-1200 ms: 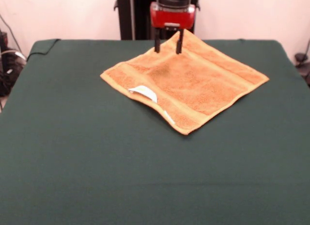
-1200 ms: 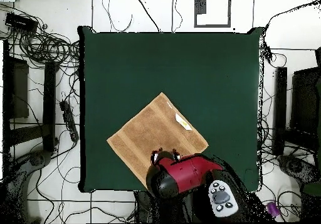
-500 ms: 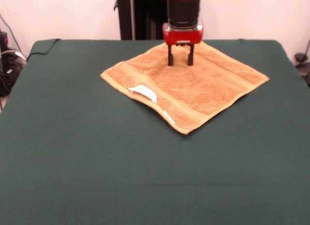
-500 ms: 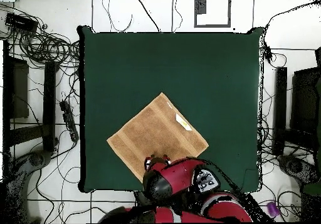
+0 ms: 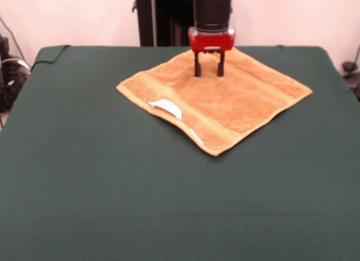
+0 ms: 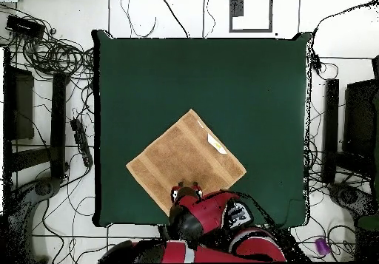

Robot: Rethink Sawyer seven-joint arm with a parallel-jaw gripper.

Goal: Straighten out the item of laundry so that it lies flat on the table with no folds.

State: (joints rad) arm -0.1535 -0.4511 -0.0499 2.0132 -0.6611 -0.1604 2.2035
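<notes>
The orange-tan towel (image 5: 216, 100) is seen spread as a diamond on the green table (image 5: 112, 193), in the far half of the cloth in the front view and, in the overhead view (image 6: 185, 161), toward the bottom edge, slightly left of centre. Most of it lies flat, with a woven band visible parallel to two of its sides. Along the front-left edge in the front view a white label (image 5: 167, 107) is turned up, and the hem just beside it is slightly raised and rippled toward the near corner — the one part not lying quite flat. The gripper (image 5: 208, 73) is held upright over the towel's far corner area, its red body (image 5: 211, 39) above and two dark fingers (image 5: 197, 66) pointing straight down. The fingers are spread, with a clear gap between them, and nothing is pinched; their tips are at or just above the terry surface, and contact cannot be told for certain. In the overhead view the fingertips (image 6: 186, 188) show over the towel's lower part — the rest is hidden beneath the red and black arm (image 6: 211, 217).
</notes>
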